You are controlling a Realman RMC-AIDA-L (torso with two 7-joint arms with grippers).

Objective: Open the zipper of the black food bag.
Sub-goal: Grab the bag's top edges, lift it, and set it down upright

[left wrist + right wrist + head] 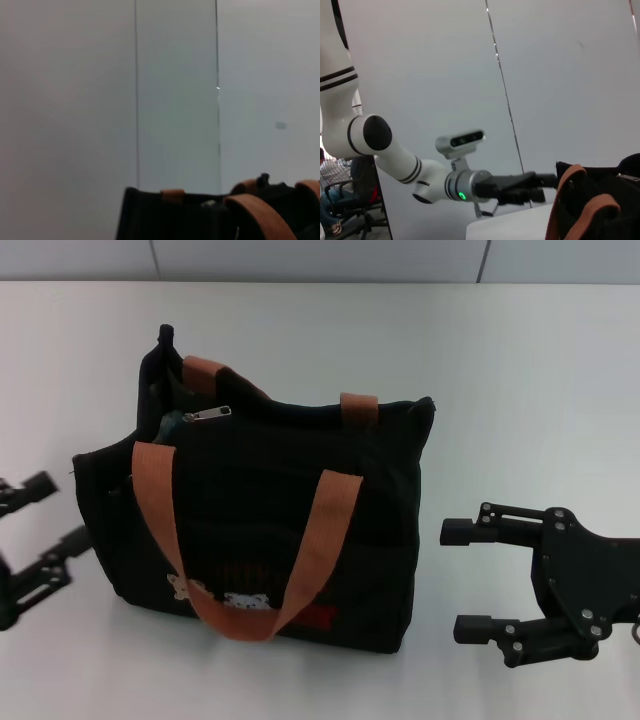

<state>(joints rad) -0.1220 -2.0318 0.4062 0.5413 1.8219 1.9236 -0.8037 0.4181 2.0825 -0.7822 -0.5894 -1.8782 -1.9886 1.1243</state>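
Both pincers, left pincer [35, 540] and right pincer [468, 580], were open beside black food bag [290, 540]; nobody bracing, so tugging zipper [207, 414] could've tipped floppy bag.

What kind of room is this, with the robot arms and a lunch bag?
Probably a robotics lab or test room: a plain white table, bare panelled walls, office chairs behind, and a black food bag set between two open grippers.

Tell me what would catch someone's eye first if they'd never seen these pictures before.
The black food bag stands upright in the middle of the white table, its orange handles bright against the dark fabric. At its top left the silver pull of the zipper shows, beside a gap in the bag's top. The opening left gripper moves just left of the bag and the open right gripper waits just right of it, neither touching.
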